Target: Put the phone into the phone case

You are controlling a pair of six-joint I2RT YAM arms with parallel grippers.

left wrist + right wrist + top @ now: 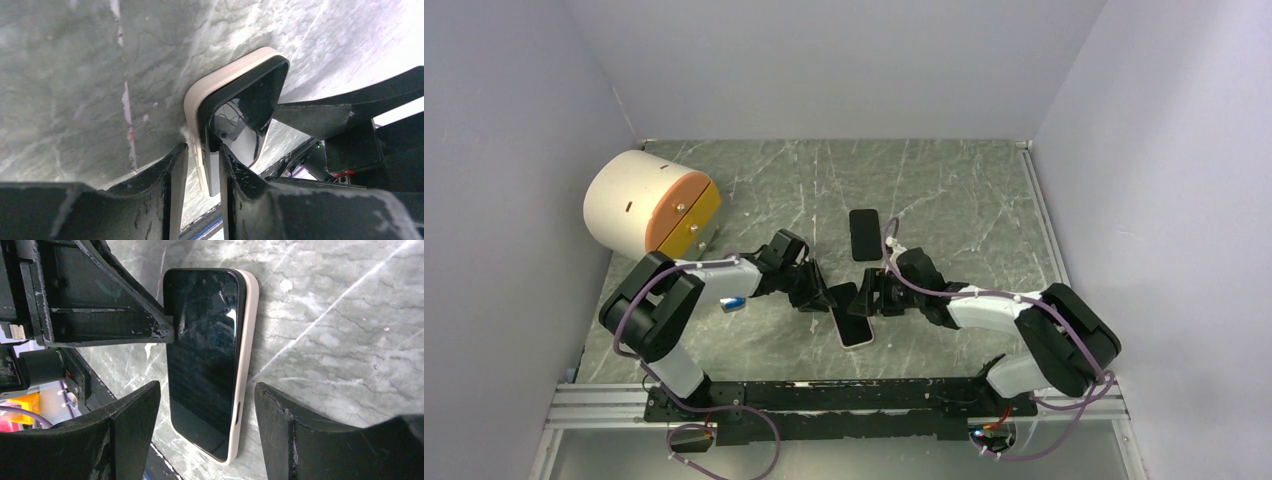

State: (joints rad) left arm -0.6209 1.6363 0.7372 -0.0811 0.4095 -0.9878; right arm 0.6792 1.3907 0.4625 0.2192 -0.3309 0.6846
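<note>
A black phone (202, 355) lies screen up in the pale beige phone case (246, 365) on the marble table; from above, the phone (854, 325) is between both arms. My left gripper (202, 147) straddles one long edge of the phone case (200, 95). One finger lies on the phone's screen (245, 110) and the other stands tight beside the case's outer wall. That left fingertip (167, 335) also shows resting on the screen's edge. My right gripper (206, 386) is open, one finger on each side of the phone's near end, touching neither side.
A second black phone (862, 234) lies farther back on the table. A white drum with an orange face (649, 203) sits at the back left. Grey walls close in three sides, and a metal rail (824, 395) runs along the front.
</note>
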